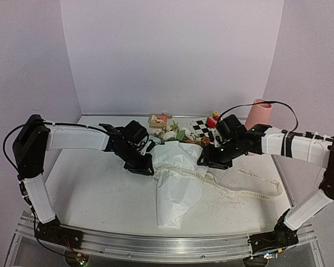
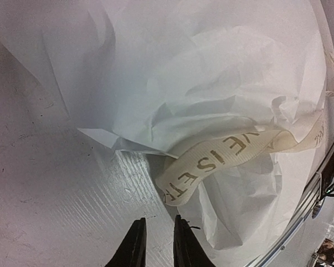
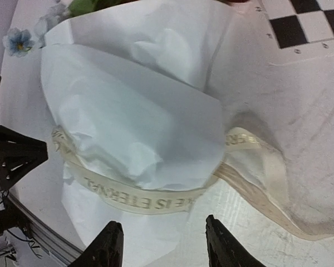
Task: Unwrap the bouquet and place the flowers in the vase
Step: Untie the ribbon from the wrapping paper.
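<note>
Left pincer (image 2: pixel 156 245) narrow, right pincer (image 3: pixel 161 245) wide near ribbon (image 3: pixel 139 200), vase (image 1: pixel 259 114) seen overhead only

Left arm (image 1: pixel 72 137), right arm (image 1: pixel 300 146): white tubular links, black joint housings, black bases. Black cable (image 1: pixel 267 103) arches above right arm; second black cable loops beside left shoulder. Left gripper (image 2: pixel 158 222), right gripper (image 3: pixel 162 222): black tapered fingers.

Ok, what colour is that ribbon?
The ribbon is cream with gold lettering, clearest in the left wrist view.
</note>
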`<state>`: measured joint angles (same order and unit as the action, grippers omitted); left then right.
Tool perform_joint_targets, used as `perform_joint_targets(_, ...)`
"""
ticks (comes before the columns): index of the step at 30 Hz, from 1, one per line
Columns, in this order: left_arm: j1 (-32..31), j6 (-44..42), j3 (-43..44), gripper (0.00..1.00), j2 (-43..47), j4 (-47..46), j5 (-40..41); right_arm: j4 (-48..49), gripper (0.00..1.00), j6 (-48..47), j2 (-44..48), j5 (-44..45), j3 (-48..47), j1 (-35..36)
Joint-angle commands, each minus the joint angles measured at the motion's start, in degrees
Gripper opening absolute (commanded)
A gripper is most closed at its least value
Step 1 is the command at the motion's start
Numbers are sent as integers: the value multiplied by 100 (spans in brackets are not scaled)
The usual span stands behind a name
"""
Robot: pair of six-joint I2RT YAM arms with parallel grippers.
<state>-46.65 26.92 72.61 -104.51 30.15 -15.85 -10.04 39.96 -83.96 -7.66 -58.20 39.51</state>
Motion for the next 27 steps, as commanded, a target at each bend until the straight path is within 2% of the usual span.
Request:
perform_joint_targets(1,22,-153,-51,19,351,-17,101,-3,52,-497,-733,-173,-906,517)
perform_joint_targets(8,47,-333,-117,19,498,5,233,-607,65,-614,-1681,266,-1853,944)
perform_joint_targets(17,140,-573,-178,19,630,119,302,-868,66,-684,-2073,411,-2009,1015)
perform_joint_targets(23,200,-695,-158,19,619,192,294,-978,56,-685,-2179,510,-1944,1144)
perform_joint_targets(27,220,-766,-108,19,579,225,275,-1061,34,-691,-2196,564,-1940,1202)
